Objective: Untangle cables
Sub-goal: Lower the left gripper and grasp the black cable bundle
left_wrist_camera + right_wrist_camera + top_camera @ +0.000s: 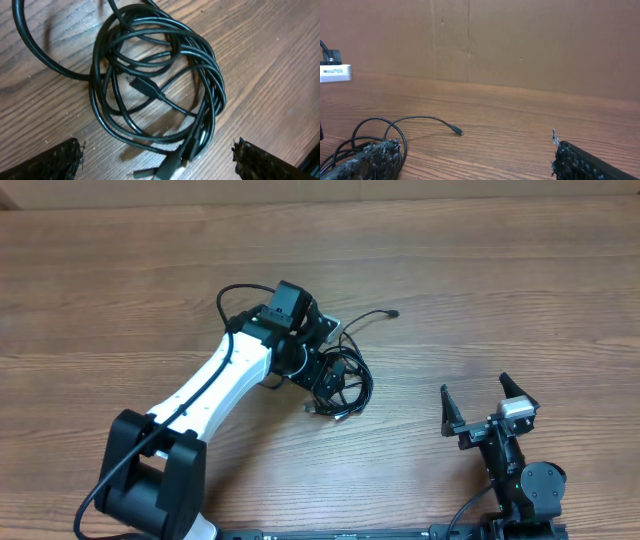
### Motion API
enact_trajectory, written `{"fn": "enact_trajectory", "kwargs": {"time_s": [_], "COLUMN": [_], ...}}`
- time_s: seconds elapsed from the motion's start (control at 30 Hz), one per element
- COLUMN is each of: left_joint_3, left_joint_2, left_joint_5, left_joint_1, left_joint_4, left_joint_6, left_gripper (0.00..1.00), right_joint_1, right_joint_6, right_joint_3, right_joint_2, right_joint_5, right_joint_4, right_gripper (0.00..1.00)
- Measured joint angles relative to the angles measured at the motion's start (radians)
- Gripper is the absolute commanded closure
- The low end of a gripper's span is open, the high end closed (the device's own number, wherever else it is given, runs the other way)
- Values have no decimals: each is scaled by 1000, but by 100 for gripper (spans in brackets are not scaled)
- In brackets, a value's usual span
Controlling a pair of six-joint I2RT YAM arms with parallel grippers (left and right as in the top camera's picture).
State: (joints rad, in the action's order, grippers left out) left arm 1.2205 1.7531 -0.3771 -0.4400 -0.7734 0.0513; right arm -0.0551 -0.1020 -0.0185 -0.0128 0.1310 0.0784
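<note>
Closest in, the left gripper (156,152) hangs just above the cables (212,75), its fingers spread wide and holding nothing. The cables lie on the table (500,270) a little left of centre, wound into one loose coil of many overlapping turns. A loop strays out to the left behind the wrist, and a connector (147,87) lies across the middle of the coil. More plug ends peek out at its lower edge, though how many I cannot tell. To the right a single strand runs free and ends in a small plug (395,312), clear of the heap. These cords look thin, light and limp, with a smooth sheath. My guess is that they will sag and slide rather than keep any shape, and that a pull on one turn will drag its neighbours along. Pinching the thick of the coil would likely catch several strands at once. The free strand, or a plug end, seems the better place to take hold, since the hard plug gives the pads something to bite and the end can be led out through the loops. Further right, well apart from the cables and near the front edge, the right gripper (475,390) stands with its jaws apart — empty too. No box, tray or other container shows in any view, so nothing is held in one.
</note>
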Motion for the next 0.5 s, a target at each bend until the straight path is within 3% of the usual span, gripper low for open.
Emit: {"fn": "enact_trajectory", "kwargs": {"time_s": [0.5], "left_joint_3": [0], "left_joint_2": [49], "left_joint_5": [151], "left_joint_1": [-8], "left_joint_4": [10], "left_joint_6": [-123], "left_gripper": [0], "right_joint_1": [0], "right_joint_6": [0], "right_joint_3": [0], "right_joint_2": [0], "right_joint_5": [0], "right_joint_4": [0], "right_gripper": [0]}}
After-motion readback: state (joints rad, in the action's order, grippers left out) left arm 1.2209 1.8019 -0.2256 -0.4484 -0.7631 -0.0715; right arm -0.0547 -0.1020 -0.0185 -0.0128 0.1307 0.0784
